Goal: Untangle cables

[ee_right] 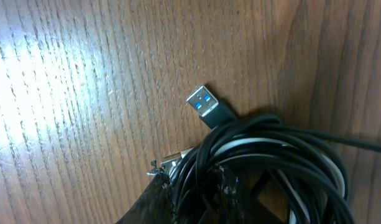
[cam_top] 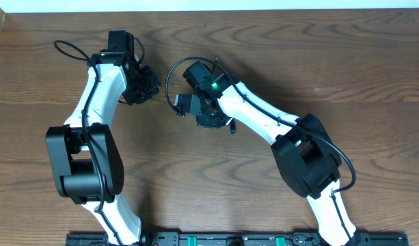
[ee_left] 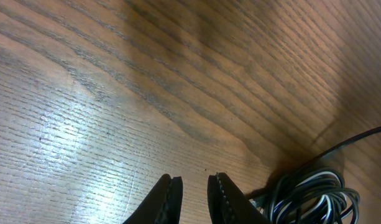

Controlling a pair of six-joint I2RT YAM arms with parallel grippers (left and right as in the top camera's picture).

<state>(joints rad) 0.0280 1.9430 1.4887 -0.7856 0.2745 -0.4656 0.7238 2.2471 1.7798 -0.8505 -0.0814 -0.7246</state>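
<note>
Right wrist: the cables [ee_right: 265, 134] are under the right claw [ee_right: 193, 186], which is opening; the left claw [ee_left: 194, 186] is seen barely parted, empty. Early days, so the cables should be grabbed next.

Overall: you have no text, brand, number or sign to read in any of the three views.
Tabletop [cam_top: 216, 184]: plain wood grain, nothing written on it.
Cables [ee_right: 265, 155]: no print you can make out on the cords.
USB plug [ee_right: 209, 107]: no lettering or logo you can read.
Left arm [cam_top: 93, 102]: no marking you can read from overhead.
Right arm [cam_top: 257, 113]: the same, nothing legible for you.
</note>
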